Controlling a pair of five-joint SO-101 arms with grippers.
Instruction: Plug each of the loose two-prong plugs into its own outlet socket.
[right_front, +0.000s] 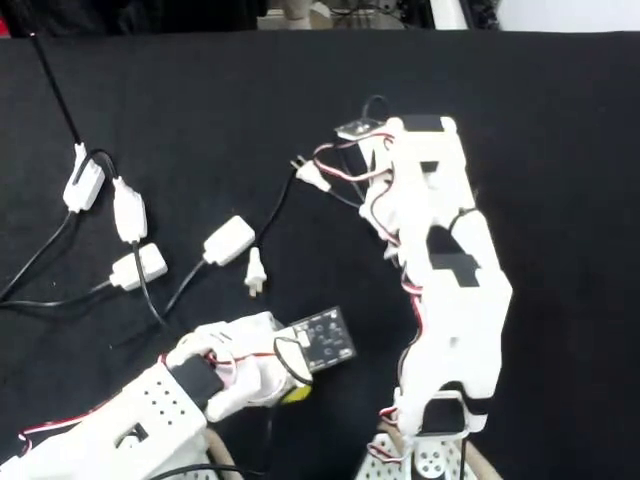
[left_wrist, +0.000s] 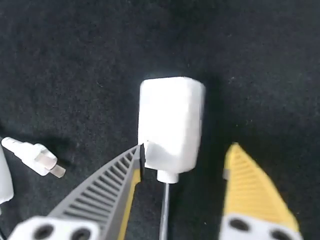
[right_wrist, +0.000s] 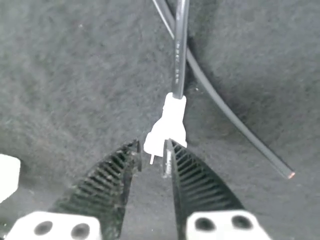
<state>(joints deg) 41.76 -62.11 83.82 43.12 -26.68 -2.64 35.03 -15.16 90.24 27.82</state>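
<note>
The left gripper (left_wrist: 187, 146) at 7 o'clock holds its jaws wide apart astride the white socket (left_wrist: 170, 120), grey finger (left_wrist: 115, 175) touching it, while the right gripper (right_wrist: 152, 149), jaws narrowly apart, flanks the prongs of the white plug (right_wrist: 167, 125) at 12 o'clock

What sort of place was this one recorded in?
Probably a robotics lab bench: a black cloth-covered table, two white robot arms, and loose plugs and sockets on cords.
</note>
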